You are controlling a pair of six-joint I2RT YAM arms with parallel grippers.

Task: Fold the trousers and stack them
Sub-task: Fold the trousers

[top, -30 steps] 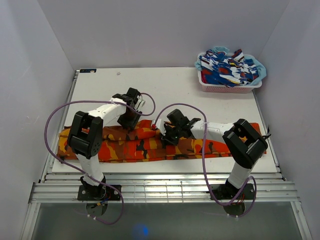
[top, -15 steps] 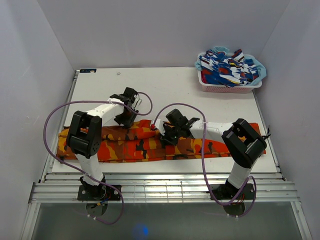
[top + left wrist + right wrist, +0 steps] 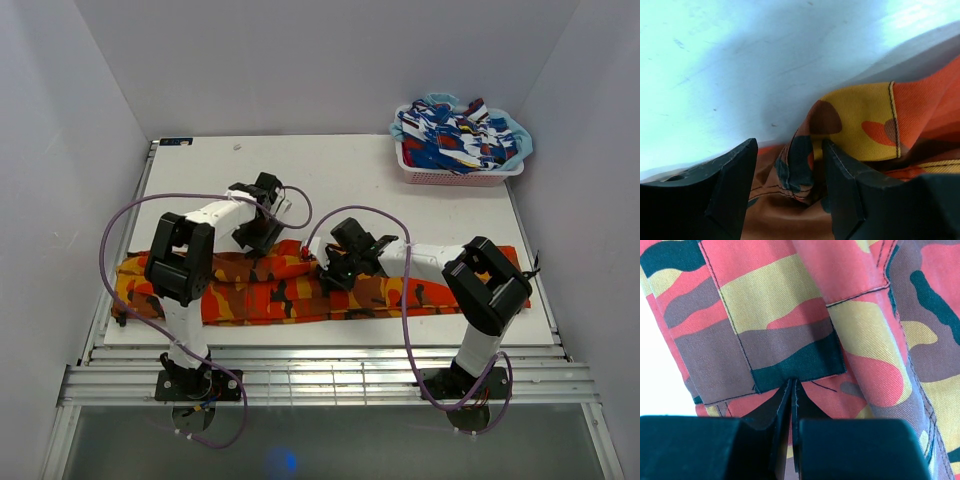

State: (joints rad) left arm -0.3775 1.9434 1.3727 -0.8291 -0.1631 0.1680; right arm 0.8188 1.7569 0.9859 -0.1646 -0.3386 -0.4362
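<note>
The orange, red and yellow camouflage trousers [image 3: 270, 290] lie stretched along the near edge of the table. My left gripper [image 3: 262, 238] is at their far edge, left of centre. In the left wrist view it [image 3: 789, 165] is open, with a raised fold of the trousers [image 3: 860, 125] between its fingers. My right gripper [image 3: 330, 270] is down on the middle of the trousers. In the right wrist view it [image 3: 792, 385] is shut, its tips at the edge of a dark pocket flap of the trousers [image 3: 770, 295].
A pink basket [image 3: 455, 178] at the far right corner holds blue, white and red clothes [image 3: 455, 135]. The white table [image 3: 350, 170] lies bare between it and the trousers. Grey walls close in on three sides.
My left arm's elbow has swung a little to the right while its gripper stays at the trousers' far edge. My right arm has not moved.
</note>
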